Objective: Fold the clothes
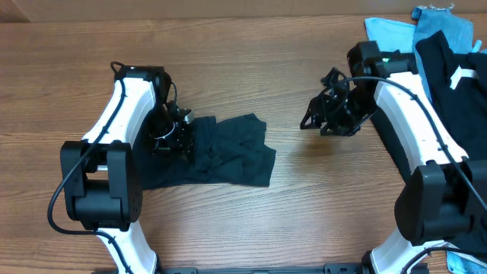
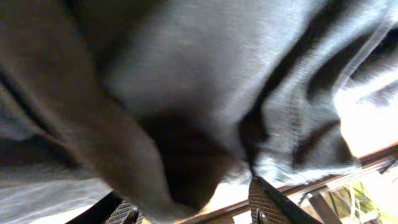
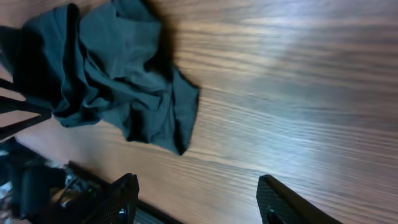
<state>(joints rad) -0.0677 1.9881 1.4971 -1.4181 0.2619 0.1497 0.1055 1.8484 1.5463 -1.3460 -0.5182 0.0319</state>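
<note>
Looking like a spread-it-flat job before any real folding. Black garment (image 1: 228, 152) crumpled in a lump on the table (image 1: 251, 68), a bit left of centre, wrinkles running every which way. Rest of the clothes heaped at the far right corner: light blue pieces (image 1: 388, 30) plus another black one with white marks (image 1: 449, 76), waiting their turn.

Probably best to pinch two edges well apart, hem or shoulders if findable, then lift slightly and pull outward so the creases drag flat. Not worth grabbing the middle of the bunch, would likely just ball it up tighter. Keep both pulls even, otherwise probably a twisted mess.

As for the left gripper (image 1: 173, 137): on the move, right at the garment's left edge, touching cloth. From its wrist view, fingers (image 2: 267, 199) set apart with dark fabric bunched between them and filling nearly everything. Can't tell whether actually pinched or just lying in there.

Right gripper (image 1: 323, 114): jaws spread wide, nothing between them, hanging over bare wood, clearly apart from the garment's right edge.
</note>
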